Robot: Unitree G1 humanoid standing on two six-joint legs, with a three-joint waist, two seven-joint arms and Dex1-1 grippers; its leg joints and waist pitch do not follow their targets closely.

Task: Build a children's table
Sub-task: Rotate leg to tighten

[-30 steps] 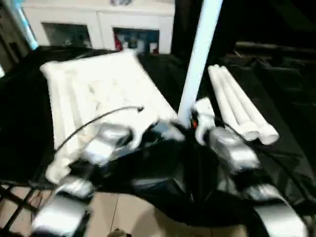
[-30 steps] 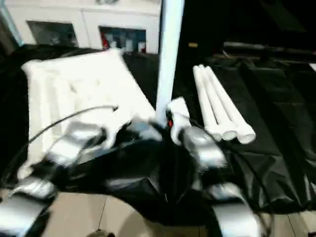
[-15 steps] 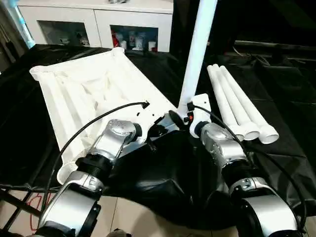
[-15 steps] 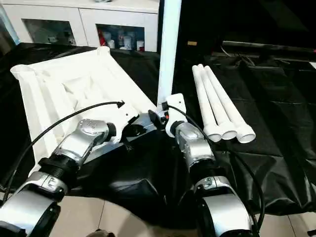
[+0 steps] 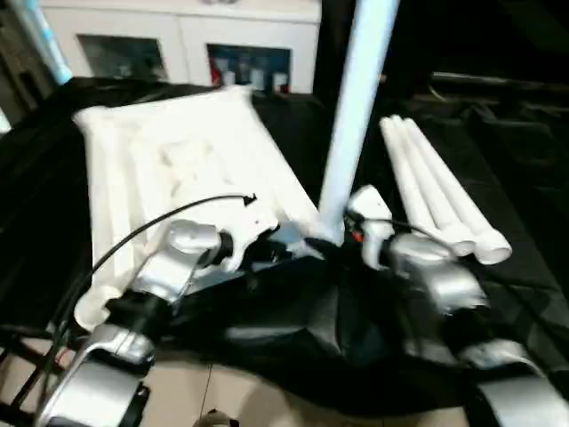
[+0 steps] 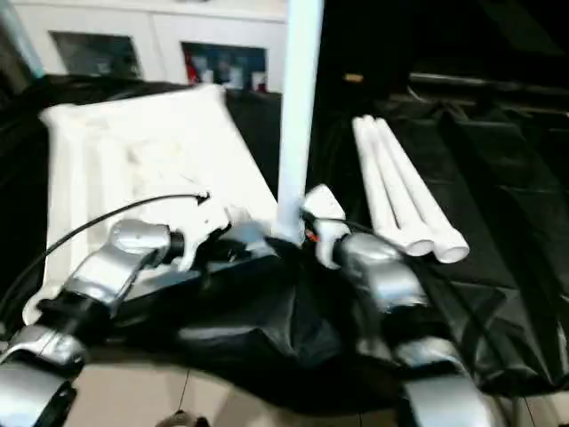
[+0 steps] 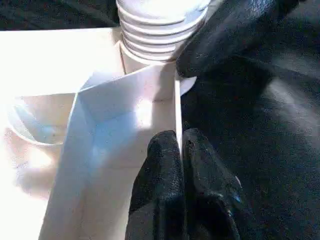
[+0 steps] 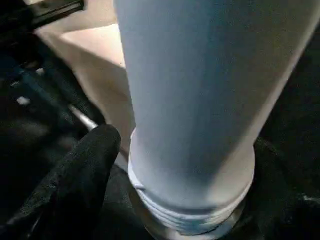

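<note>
1 leg (image 5: 354, 116) top cropped, socket hidden

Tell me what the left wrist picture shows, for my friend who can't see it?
The left gripper is pinched shut on a thin white wall of the tabletop, seen from very close. Just beyond it, the ridged end of a white leg sits at the tabletop's corner, with another black finger beside it and black cloth underneath.

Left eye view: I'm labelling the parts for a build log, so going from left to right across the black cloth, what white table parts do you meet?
Tabletop → upright leg standing at the tabletop's corner → three loose legs lying side by side.
</note>
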